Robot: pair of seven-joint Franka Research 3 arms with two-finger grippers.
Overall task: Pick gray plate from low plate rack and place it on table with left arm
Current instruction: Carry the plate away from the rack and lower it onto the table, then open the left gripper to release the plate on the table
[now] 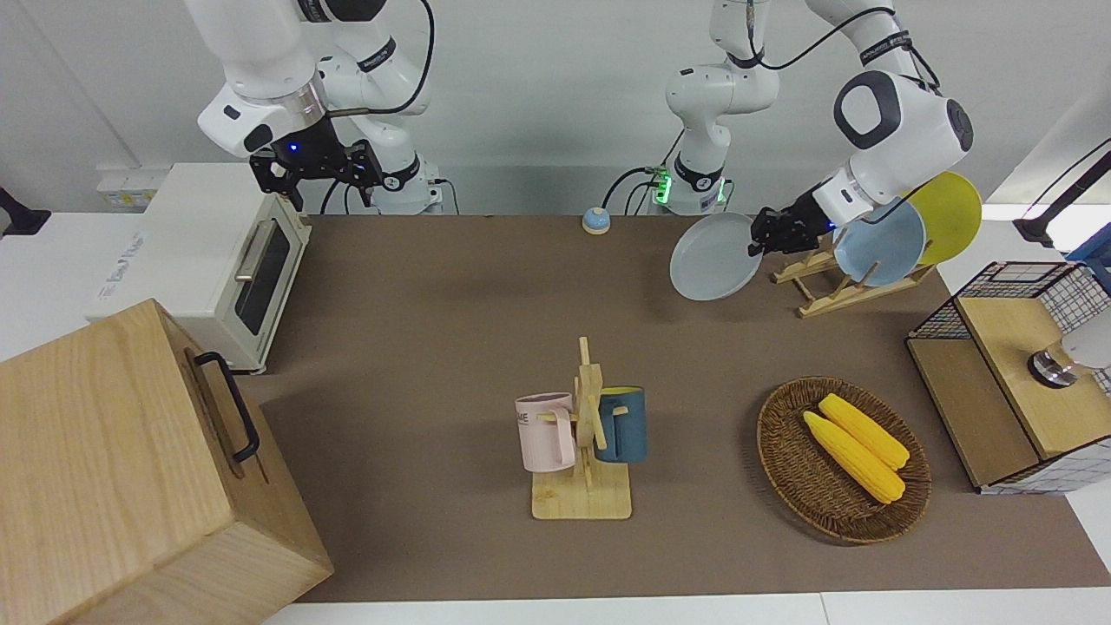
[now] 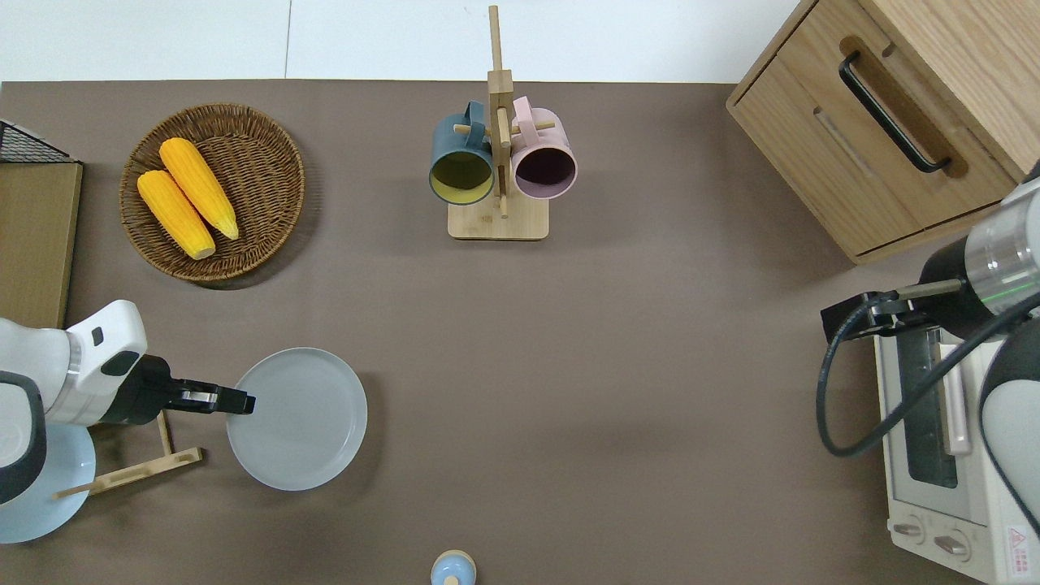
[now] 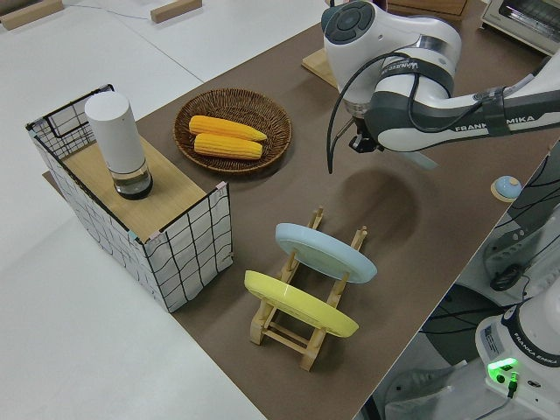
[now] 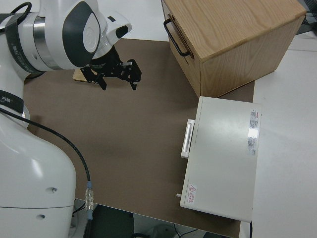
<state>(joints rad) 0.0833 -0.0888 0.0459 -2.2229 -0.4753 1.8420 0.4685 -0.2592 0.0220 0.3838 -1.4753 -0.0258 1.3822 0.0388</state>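
The round, pale gray plate (image 2: pixel 297 418) hangs tilted over the table (image 2: pixel 617 366) beside the low plate rack (image 2: pixel 130 471), its rim pinched by the left gripper (image 2: pixel 240 401). The rack holds sky-blue (image 1: pixel 878 240) and yellow (image 1: pixel 948 213) plates. The right arm is parked.

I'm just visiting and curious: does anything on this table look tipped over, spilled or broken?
Nothing stands out. The gray plate is tilted only because the left gripper holds it by the rim above the table. Nothing looks spilled or broken.
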